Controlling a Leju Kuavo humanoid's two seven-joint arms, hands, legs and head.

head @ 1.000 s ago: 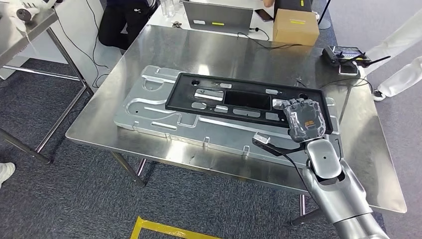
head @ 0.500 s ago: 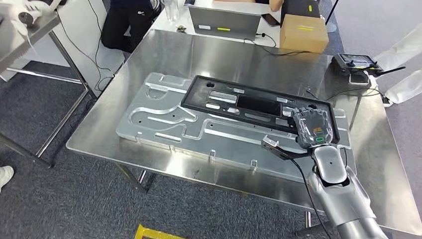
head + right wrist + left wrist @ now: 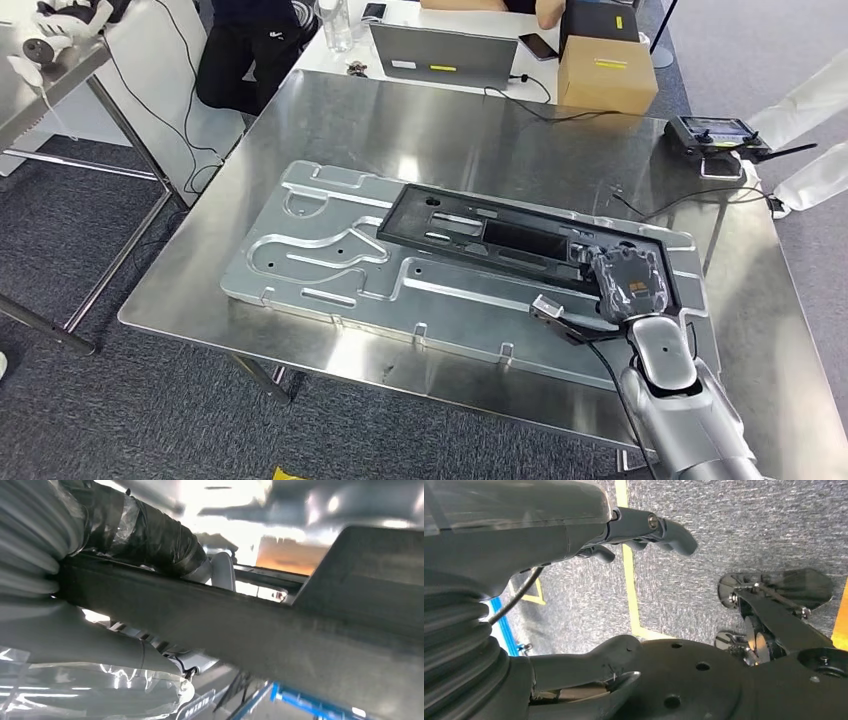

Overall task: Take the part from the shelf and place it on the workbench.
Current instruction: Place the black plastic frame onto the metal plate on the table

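Right hand [image 3: 628,283] clamped on near-right end of black part [image 3: 500,235], thumb under, fingers over rim (right wrist cam confirms edge grip), prob. to keep the long frame level while seating it. Part lies across metal plate [image 3: 330,250] on bench [image 3: 450,110], running 10 to 4 o'clock. Left hand [image 3: 574,525] hangs over carpet, holding nothing, fingers loosely apart. Bench steel, shiny. At 12: laptop [image 3: 445,58], box [image 3: 612,72]; at 2: controller [image 3: 712,132]. Grey carpet round about.
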